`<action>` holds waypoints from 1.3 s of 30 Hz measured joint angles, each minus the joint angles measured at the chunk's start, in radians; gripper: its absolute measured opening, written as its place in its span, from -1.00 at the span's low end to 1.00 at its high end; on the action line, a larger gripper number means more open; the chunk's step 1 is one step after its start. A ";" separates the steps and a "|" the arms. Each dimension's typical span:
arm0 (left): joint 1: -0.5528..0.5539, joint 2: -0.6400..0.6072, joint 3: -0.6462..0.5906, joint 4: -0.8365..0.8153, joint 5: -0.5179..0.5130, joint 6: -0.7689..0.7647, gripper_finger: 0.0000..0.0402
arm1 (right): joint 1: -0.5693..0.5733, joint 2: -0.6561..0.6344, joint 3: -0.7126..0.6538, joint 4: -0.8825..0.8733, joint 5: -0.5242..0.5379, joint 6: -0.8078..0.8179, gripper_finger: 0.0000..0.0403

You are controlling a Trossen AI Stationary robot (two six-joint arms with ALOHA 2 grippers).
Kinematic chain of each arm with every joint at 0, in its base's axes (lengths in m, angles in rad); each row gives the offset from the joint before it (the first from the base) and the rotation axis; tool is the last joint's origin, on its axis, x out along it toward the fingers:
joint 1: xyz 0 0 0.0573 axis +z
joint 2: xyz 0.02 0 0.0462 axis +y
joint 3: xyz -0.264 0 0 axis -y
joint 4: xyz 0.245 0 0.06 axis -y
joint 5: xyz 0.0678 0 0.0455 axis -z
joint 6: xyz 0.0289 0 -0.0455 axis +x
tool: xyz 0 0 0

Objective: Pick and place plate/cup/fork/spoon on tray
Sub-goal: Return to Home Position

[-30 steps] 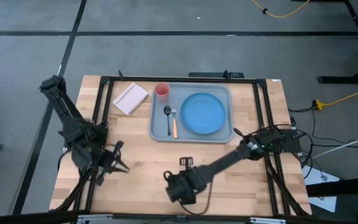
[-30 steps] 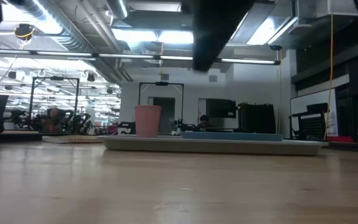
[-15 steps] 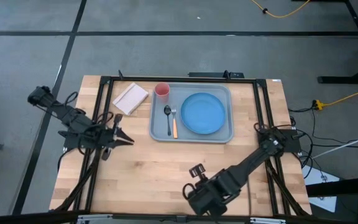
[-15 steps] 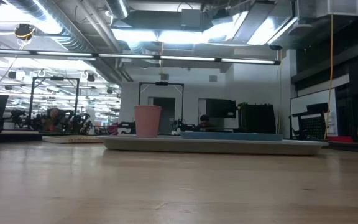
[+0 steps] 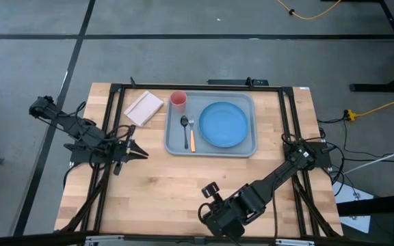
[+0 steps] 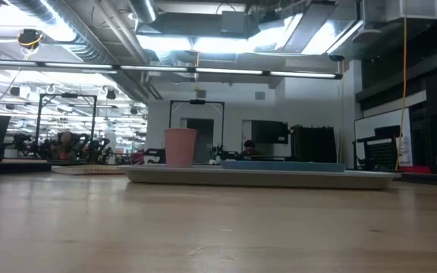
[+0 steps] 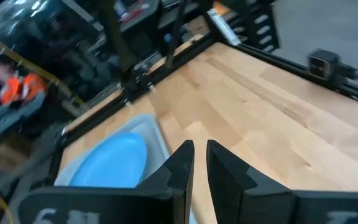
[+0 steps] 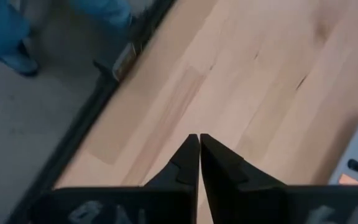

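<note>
Four pieces of tableware are being carried by the tray (image 5: 211, 147) at the tabletop's (image 5: 169, 184) far side: the plate (image 5: 224, 124), the cup (image 5: 178, 100), the spoon (image 5: 184, 124) and the fork (image 5: 191, 137) beside it. The left gripper (image 5: 140, 152) is being held left of the tray, fingers nearly pressed together. The right gripper (image 5: 211, 213) is being held near the front edge, fingers pressed together, nothing pinched.

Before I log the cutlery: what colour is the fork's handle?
Orange-tan, on the fork; clearest in the high view.
</note>
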State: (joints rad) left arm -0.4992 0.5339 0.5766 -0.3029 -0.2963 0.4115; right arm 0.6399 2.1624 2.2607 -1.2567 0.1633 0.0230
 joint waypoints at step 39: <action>0.120 -0.087 -0.052 -0.066 0.235 -0.200 -0.82 | -0.303 -1.063 -1.802 1.594 -0.058 -0.060 -0.90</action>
State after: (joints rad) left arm -0.3791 0.4470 0.5249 -0.3686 -0.0616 0.2111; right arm 0.3367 1.0990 0.4588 0.3377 0.1054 -0.0366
